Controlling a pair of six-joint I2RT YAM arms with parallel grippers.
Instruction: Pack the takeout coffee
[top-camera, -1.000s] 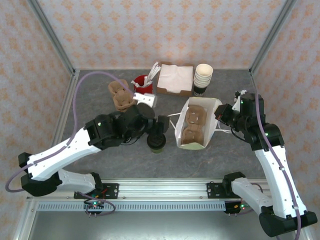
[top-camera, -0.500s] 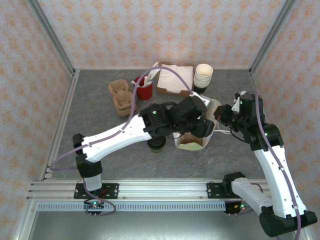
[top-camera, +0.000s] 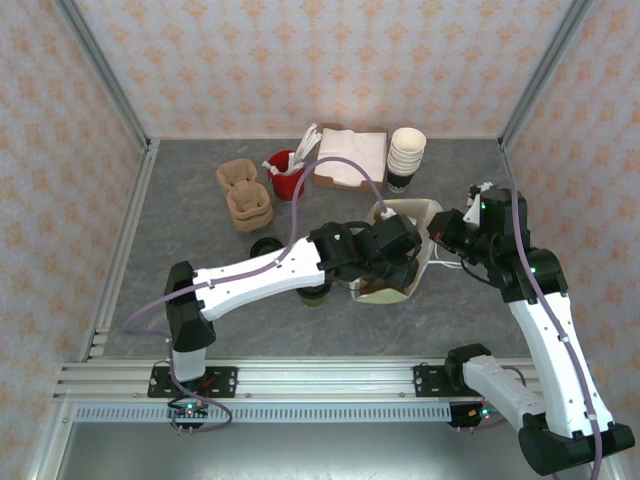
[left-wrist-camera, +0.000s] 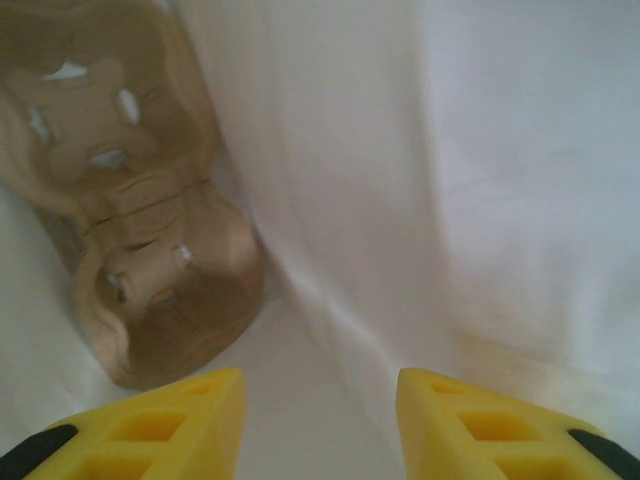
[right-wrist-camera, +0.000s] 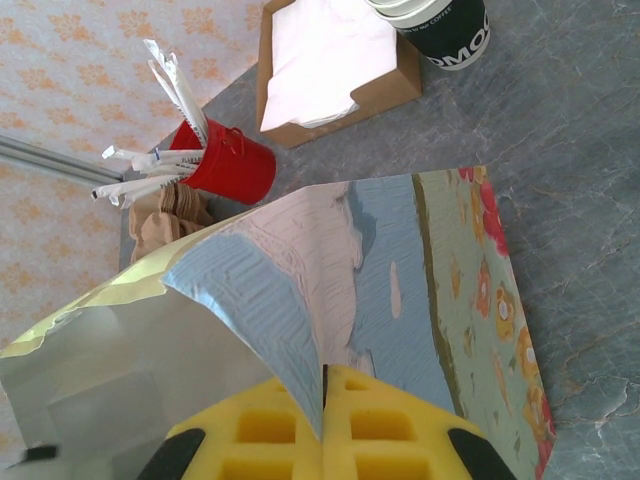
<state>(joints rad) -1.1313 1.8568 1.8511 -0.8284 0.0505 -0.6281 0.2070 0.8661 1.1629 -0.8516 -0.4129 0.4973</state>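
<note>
Our left hand (left-wrist-camera: 320, 388) is spread and empty inside the bag (top-camera: 410, 205), over the carrier (left-wrist-camera: 150, 270) lying at its bottom. The coffee (top-camera: 314, 293) stands on the tabletop (top-camera: 180, 200) just left of the bag, half hidden under our left arm (top-camera: 260, 275). Our right hand (right-wrist-camera: 325, 400) is pressed together on the bag's right wall, pinching it. A loose lid (top-camera: 265, 247) lies near the coffee, further left.

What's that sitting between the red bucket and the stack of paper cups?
A brown box of white napkins, between red bucket and cup stack, in the top view.
</note>
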